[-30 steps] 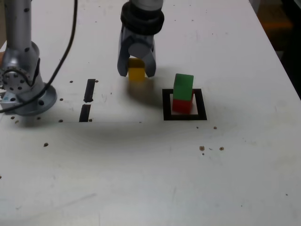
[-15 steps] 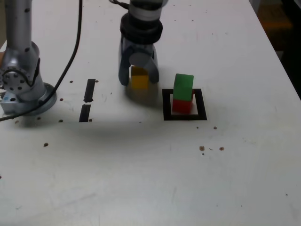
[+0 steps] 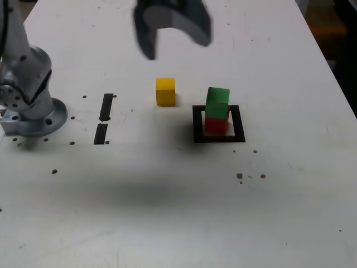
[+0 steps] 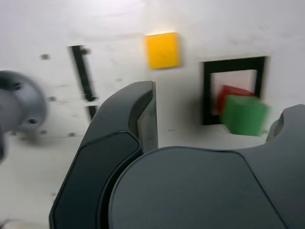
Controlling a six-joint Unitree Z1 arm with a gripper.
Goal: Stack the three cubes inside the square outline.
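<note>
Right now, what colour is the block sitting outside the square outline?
Yellow. The block sits alone on the table, clearest in the exterior view.

Desk [image 3: 268,212]: white, scuffed, fills nearly the whole exterior view.
Tape strips [image 3: 104,118]: two short black strips set end to end, toward the exterior view's left; also seen in the wrist view [image 4: 82,71].
Specks [image 3: 249,176]: small dark dots scattered over the desk.
Beyond the desk [image 3: 329,25]: dark floor, something orange, blurred.
</note>
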